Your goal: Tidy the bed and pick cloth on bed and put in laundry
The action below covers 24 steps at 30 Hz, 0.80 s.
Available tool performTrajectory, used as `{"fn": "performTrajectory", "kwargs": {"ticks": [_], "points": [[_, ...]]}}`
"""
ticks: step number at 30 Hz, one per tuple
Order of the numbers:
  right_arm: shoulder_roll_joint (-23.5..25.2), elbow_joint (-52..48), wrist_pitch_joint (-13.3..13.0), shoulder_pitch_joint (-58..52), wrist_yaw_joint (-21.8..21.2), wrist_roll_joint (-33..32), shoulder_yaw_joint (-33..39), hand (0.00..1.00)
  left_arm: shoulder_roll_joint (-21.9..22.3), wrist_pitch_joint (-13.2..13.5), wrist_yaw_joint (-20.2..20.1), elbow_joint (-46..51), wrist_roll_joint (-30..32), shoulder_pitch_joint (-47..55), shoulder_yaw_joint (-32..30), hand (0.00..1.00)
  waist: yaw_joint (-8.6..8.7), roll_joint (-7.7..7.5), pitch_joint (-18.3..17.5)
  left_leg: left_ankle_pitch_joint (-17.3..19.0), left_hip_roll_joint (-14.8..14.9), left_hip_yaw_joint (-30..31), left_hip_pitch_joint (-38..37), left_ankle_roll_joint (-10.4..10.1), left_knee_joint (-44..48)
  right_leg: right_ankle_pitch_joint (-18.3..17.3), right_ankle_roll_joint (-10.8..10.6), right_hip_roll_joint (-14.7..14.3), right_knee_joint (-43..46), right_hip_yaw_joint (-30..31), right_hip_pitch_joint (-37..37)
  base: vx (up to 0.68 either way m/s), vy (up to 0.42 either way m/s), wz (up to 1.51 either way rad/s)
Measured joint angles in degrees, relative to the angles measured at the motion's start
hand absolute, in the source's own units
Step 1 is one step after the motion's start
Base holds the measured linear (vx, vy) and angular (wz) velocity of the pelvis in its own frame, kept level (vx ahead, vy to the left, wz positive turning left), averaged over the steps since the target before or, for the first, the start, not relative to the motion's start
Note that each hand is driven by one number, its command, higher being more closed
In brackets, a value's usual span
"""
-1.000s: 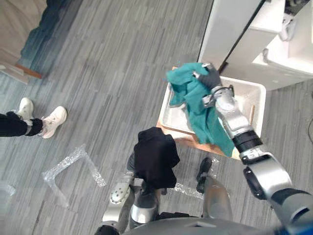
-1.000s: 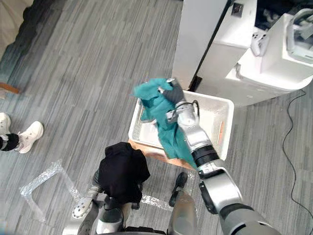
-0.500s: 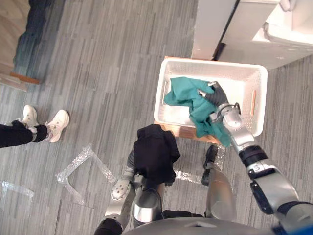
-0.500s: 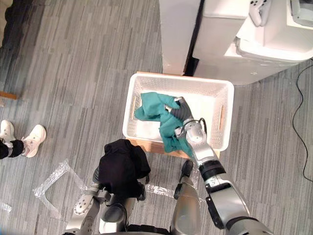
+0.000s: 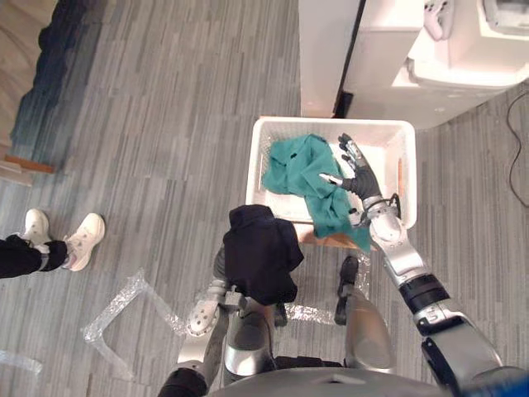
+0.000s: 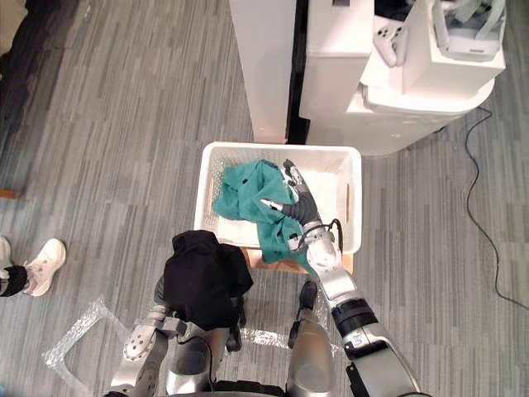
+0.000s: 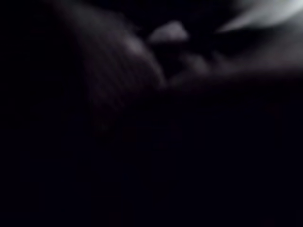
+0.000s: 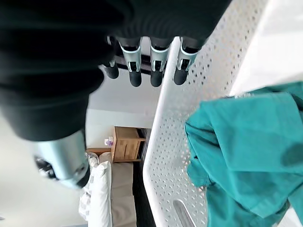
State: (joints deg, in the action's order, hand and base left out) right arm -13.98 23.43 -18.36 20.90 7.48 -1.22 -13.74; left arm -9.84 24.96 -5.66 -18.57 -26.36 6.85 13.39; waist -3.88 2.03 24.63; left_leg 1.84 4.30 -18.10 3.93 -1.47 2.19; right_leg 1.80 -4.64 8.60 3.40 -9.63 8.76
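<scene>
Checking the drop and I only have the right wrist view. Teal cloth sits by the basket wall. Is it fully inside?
Observer: Not quite. In the eye views the teal cloth lies in the white basket, but one end drapes over the rim nearest the robot.
Operator: Any other laundry to drop?
Observer: Yes, a black cloth is bunched over the left robot hand, short of the basket.
Operator: Anyone close?
Observer: A person's white shoes are on the floor to the robot's left, well apart from the basket.
</scene>
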Motion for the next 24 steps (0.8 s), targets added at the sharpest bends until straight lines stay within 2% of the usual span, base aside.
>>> {"fn": "performTrajectory", "kwargs": {"ticks": [3, 6, 9, 11, 19, 20, 22, 24], "points": [[0.16, -2.51, 0.60, -6.26, 0.74, -0.96, 0.75, 0.00, -0.27, -3.23, 2.13, 4.91, 0.06, 0.26, 0.02, 1.00, 0.63, -1.98, -2.93, 0.60, 0.01, -0.10, -2.06, -0.64, -0.13, 0.11, -0.01, -0.43, -1.81, 0.04, -2.88, 0.11, 0.013, -0.04], [1.33, -3.76, 1.15, -13.77, 1.78, -3.38, 3.19, 0.00, -0.25, -5.49, 3.37, 10.31, 0.09, 1.26, 0.10, 1.00, 1.38, -2.92, -6.50, 0.97, -0.08, -0.23, -4.00, -0.99, -0.37, 0.11, -0.01, -0.50, -3.06, 0.34, -5.13, 0.10, 0.012, -0.02], [2.63, -3.61, 1.50, -19.11, 1.81, -4.48, 4.63, 0.00, -0.22, -6.60, 4.42, 13.06, 0.10, 1.02, 0.01, 1.00, 1.97, -2.58, -8.65, 0.97, -0.12, -0.30, -6.35, -0.99, -0.92, 0.10, -0.01, -0.55, -3.19, 0.42, -7.06, 0.05, 0.011, -0.06], [3.18, -3.06, 2.14, -24.42, 1.67, -4.92, 4.62, 0.00, 0.14, -6.64, 6.35, 14.89, 0.21, 1.15, -0.11, 1.00, 3.10, -2.11, -11.53, 0.97, -0.17, -0.39, -8.65, -0.99, -2.24, 0.02, 0.06, -0.71, -3.42, 0.44, -8.72, 0.00, 0.000, 0.00], [5.06, 1.28, 2.98, -35.42, -1.17, -4.90, 4.61, 0.00, 0.57, -6.85, 14.38, 15.48, 3.26, -1.40, -2.04, 1.00, 5.10, -2.76, -16.50, 0.84, -0.05, -2.47, -12.16, -1.21, -4.69, -0.32, -0.11, -1.09, -3.75, 2.62, -10.34, -0.10, -0.008, -0.15], [5.06, 1.81, 2.98, -37.21, -2.11, -4.89, 4.74, 0.00, 0.55, -7.25, 16.02, 15.48, 4.31, -1.48, -2.91, 1.00, 6.15, -2.98, -17.58, 0.24, -0.18, -2.93, -12.61, -1.42, -5.79, -0.14, -0.51, -1.20, -4.36, 2.81, -10.33, -0.07, -0.010, -0.12], [5.10, 3.07, 2.99, -38.22, -3.06, -4.90, 4.98, 0.00, 0.34, -8.27, 17.44, 15.47, 5.99, -2.06, -3.85, 1.00, 6.47, -3.06, -17.93, -0.07, -0.22, -3.48, -13.34, -1.36, -6.75, -0.01, -0.59, -1.44, -4.70, 3.43, -10.37, -0.06, -0.008, -0.15], [5.08, 3.59, 2.98, -40.75, -4.73, -4.91, 5.35, 0.00, -0.48, -10.85, 19.35, 15.42, 9.13, -4.71, -5.52, 1.00, 7.14, -3.41, -18.65, -0.42, -0.21, -3.75, -14.02, -1.61, -7.63, 0.28, -0.57, -1.73, -5.30, 4.09, -10.75, -0.05, -0.004, -0.09]]}}
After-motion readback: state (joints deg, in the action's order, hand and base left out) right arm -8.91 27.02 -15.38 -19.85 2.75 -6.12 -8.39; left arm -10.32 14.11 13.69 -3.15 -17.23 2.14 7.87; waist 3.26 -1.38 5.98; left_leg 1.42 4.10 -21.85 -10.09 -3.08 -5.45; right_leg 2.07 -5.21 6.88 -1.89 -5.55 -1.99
